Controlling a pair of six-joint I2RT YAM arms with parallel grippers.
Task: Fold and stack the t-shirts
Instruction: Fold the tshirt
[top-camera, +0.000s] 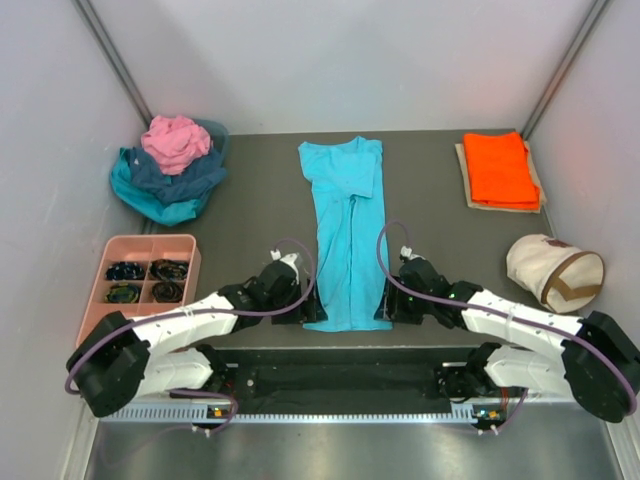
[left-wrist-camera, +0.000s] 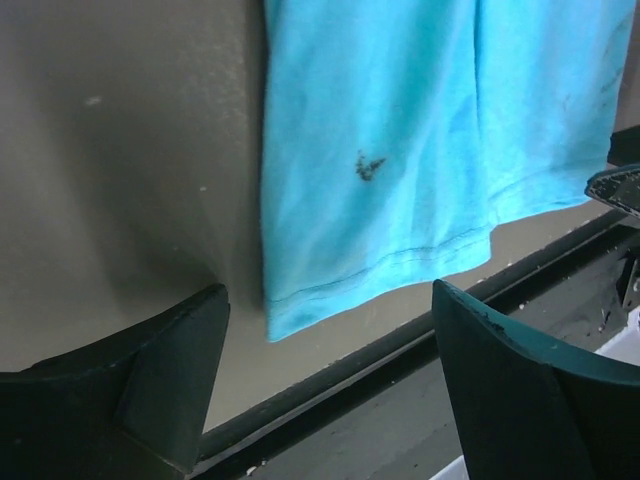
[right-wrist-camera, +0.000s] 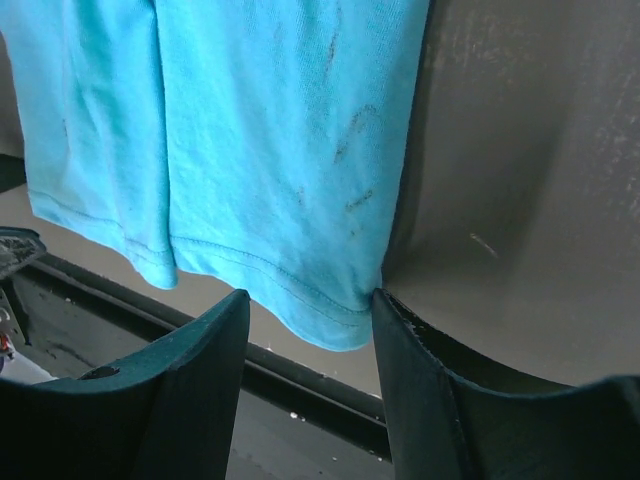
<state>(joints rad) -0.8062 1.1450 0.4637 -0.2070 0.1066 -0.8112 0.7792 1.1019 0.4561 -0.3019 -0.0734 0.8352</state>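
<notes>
T-shirt in turquoise (top-camera: 345, 230): flat, folded lengthwise into a narrow strip, hem toward both grippers. Left gripper (left-wrist-camera: 328, 300): jaws wide apart, nothing clamped; the hem's left corner lies just ahead, between them. Right gripper (right-wrist-camera: 312, 300): jaws apart, the hem's right corner at the gap between the tips, not pinched. Orange t-shirt (top-camera: 500, 168): folded, well beyond the right jaws. Shirt pile (top-camera: 170, 165): crumpled, well beyond the left jaws.

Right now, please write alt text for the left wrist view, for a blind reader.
The hem of a turquoise t-shirt, marked by a small dark stain, lies on the grey table. The left gripper stands open near its corner.
</notes>
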